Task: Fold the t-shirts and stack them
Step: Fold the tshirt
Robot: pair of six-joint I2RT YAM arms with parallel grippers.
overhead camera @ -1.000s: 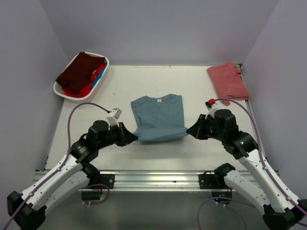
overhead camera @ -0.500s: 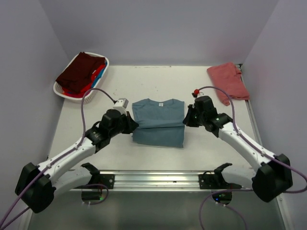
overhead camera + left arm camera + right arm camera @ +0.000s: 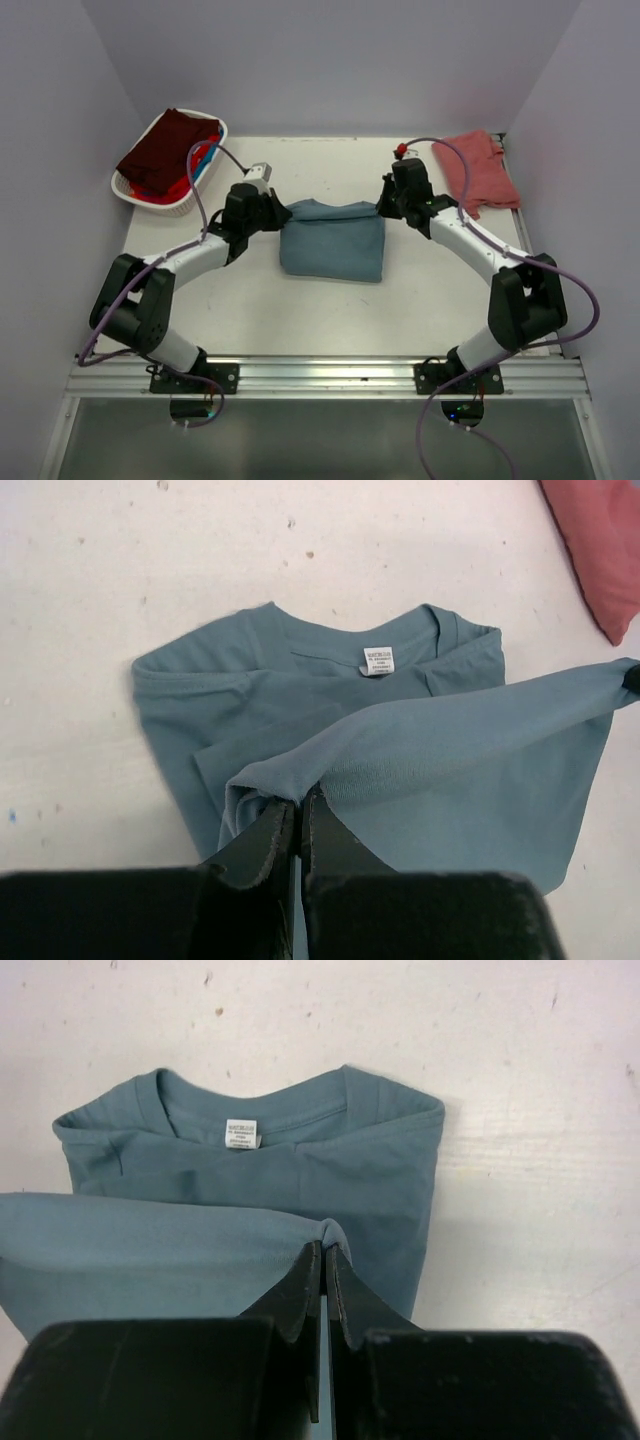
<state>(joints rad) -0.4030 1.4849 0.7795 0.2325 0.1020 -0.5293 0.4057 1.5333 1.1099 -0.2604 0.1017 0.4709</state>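
- Pale, speckled surface [image 3: 300,320] between plain light walls [image 3: 330,60]; at its middle, slate-blue t-shirt [image 3: 332,245], doubled over, with hem edge stretched in the air just above collar [image 3: 260,1100] and white label [image 3: 378,661].
- Left jaws pressed together on one hem corner, right jaws pinching the other; only a small bite of cloth in each, judging by both wrist views.
- Could lose a corner from so thin a pinch, dropping the hem on one side and landing it askew.
- Could drag the lower layer along if pulled further toward the far wall, opening the tucked sleeves underneath.
- Might land short of the collar or beyond it, leaving edges unmatched and the fold lopsided.
- Might trap a crease at the slack middle of the span, if lowered without tension.
- Could snag cloth on release and peel the top layer back when backing off low.
- Salmon-red t-shirt [image 3: 478,170] at far right corner, close by the right arm's cable [image 3: 455,150]: likely to be brushed or shifted by a wide swing.
- White basket [image 3: 140,200] at far left, maroon shirt [image 3: 165,150] on top of its pile, near the left arm's cable [image 3: 195,190]: same hazard, a tug or a nudge.
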